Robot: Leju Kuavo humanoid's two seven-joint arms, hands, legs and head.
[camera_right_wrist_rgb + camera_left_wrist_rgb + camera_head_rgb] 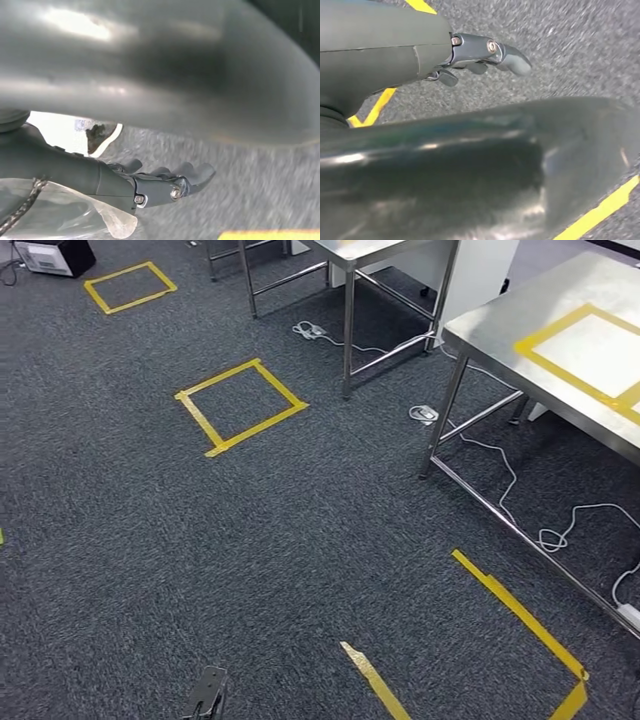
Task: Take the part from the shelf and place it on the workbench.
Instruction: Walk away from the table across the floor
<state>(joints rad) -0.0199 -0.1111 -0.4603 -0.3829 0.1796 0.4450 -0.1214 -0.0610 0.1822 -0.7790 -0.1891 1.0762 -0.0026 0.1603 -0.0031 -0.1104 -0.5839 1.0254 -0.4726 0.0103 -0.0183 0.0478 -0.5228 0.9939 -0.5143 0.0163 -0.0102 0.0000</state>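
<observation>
My left hand (207, 695) shows at the bottom edge of the head view, hanging low over the carpet. In the left wrist view its fingers (508, 55) stretch out with nothing in them. In the right wrist view my right hand (166, 182) has its fingers loosely extended, and a clear plastic part (79, 212) with a dark cord sits beside its wrist. The fingers do not hold it and are empty. The steel workbench (490, 335) stands ahead on the right, with a yellow tape square (566, 375) on its top.
A second steel table (355, 250) stands further back. White cables (513, 480) and a power strip (630, 615) lie under the workbench. Yellow tape squares (241, 408) (128, 285) and tape strips (521, 615) mark the grey carpet. A black box (53, 255) sits far left.
</observation>
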